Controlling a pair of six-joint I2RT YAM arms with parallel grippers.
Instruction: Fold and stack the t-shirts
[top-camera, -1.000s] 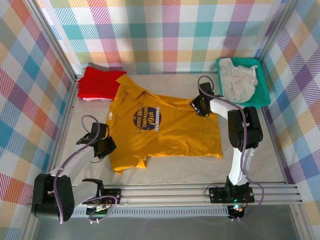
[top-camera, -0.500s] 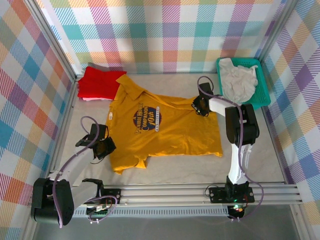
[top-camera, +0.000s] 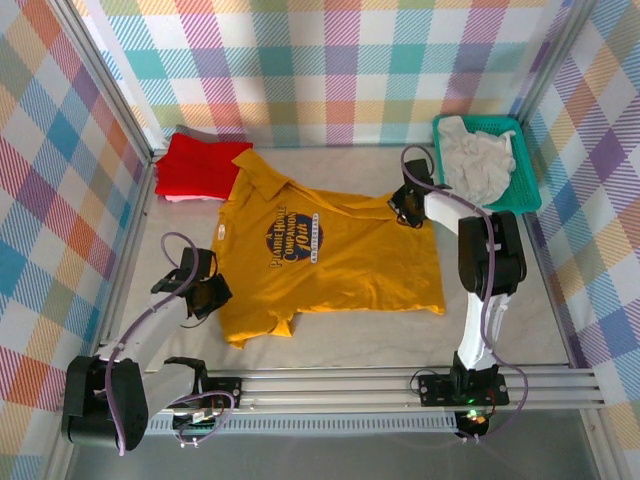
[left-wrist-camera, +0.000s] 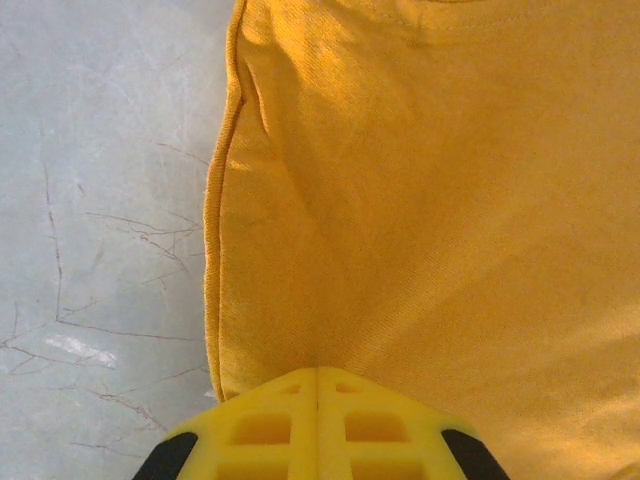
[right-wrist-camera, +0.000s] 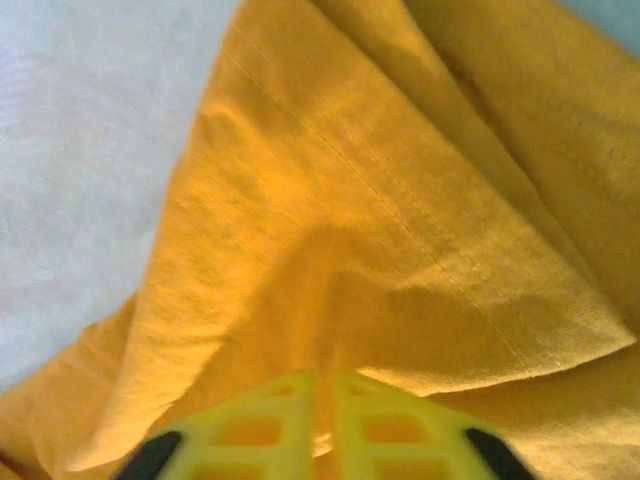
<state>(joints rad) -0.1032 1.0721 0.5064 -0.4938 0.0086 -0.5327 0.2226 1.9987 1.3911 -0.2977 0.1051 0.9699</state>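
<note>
Top external view: on the scuffed grey table (top-camera: 520, 300), a mustard-yellow cotton t-shirt with a dark oval logo (top-camera: 340, 260) lies spread out, pinched at two edges.
Bare tabletop lies open in front of it and to its right. A folded plain red t-shirt (top-camera: 200, 165) touches its far-left sleeve. A crumpled off-white t-shirt (top-camera: 478, 165) sits in the teal plastic mesh basket (top-camera: 532, 205) at far right. The left gripper (left-wrist-camera: 318, 378) is clamped on the stitched near-left hem, the right gripper (right-wrist-camera: 325, 380) on a creased far-right fold.

yellow tee (top-camera: 330, 250): flat, logo up, pinched by left pincer (top-camera: 205, 298) and right pincer (top-camera: 408, 205)
red tee (top-camera: 200, 165): folded, beyond left pincer
off-white tee (top-camera: 480, 165): crumpled, right of right pincer
</note>
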